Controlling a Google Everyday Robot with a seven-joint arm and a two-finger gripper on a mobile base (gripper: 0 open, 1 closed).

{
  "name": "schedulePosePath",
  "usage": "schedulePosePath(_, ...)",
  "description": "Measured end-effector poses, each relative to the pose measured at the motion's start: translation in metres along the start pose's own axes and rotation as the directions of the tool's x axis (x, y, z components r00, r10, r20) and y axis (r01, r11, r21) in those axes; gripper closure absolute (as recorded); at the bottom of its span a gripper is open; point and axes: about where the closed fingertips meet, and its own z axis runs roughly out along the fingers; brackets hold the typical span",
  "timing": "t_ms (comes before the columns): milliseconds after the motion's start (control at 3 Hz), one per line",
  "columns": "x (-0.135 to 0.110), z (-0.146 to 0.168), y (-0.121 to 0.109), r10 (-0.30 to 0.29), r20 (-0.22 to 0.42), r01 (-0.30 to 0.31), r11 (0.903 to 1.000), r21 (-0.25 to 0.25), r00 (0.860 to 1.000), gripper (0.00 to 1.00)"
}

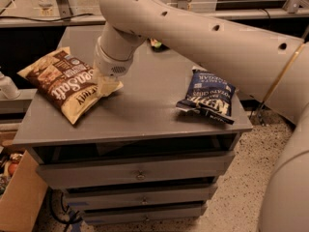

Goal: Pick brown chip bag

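Grey cabinet top (145,117): gripper (103,79) on brown chip bag (60,83) near left edge

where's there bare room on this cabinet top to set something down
Bare: the middle of the cabinet top, between the brown chip bag and the blue chip bag, and the front strip. Crowded: left side, where the gripper sits at that bag's right edge; the arm overhangs the back.
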Motion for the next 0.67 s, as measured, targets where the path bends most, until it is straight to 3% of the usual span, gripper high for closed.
schedulePosePath(333, 0.0044, -0.0029, 0.0057, 0.016, -0.013, -0.016, 0.9999, -0.003, 1.0, 0.88)
schedulePosePath(667, 0.0049, -0.0081, 0.0089, 0.023, -0.015, -0.023, 0.9997, 0.003, 1.0, 1.0)
